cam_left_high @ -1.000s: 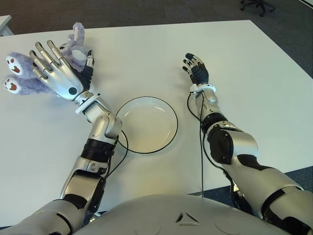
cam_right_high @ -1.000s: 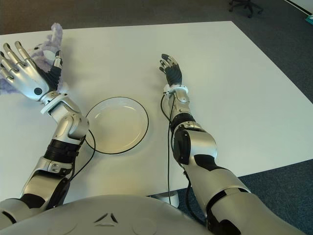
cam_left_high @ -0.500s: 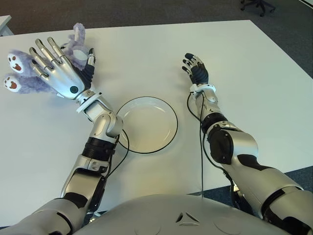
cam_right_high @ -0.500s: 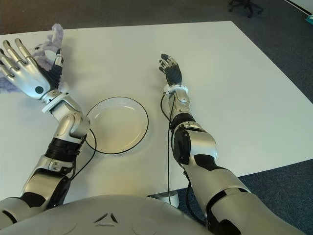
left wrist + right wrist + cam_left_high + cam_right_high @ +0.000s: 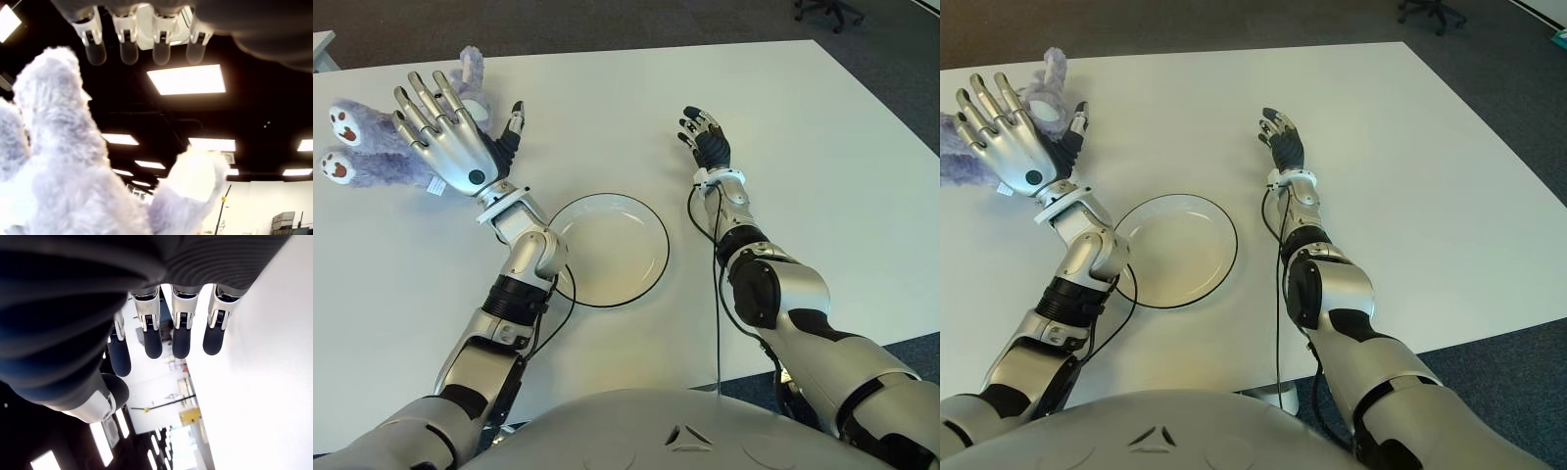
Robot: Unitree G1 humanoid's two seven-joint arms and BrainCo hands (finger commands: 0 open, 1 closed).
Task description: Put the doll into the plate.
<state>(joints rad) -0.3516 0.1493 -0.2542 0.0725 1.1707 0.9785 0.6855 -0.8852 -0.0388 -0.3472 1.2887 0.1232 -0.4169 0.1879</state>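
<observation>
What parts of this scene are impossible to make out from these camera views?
- Doll: its head and body sit behind the left robot hand in the eye views; contact unclear.
- Doll in the right eye view: legs cut off by the edge.
- Plate: absent from both wrist views.
- Right robot hand: whether it touches the table.

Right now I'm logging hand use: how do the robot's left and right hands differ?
The left hand is raised beside the purple doll, fingers spread; the right hand shows low over bare table, fingers relaxed. The left sits beyond the plate's left edge, the right beyond its right edge. Both hold nothing.
</observation>
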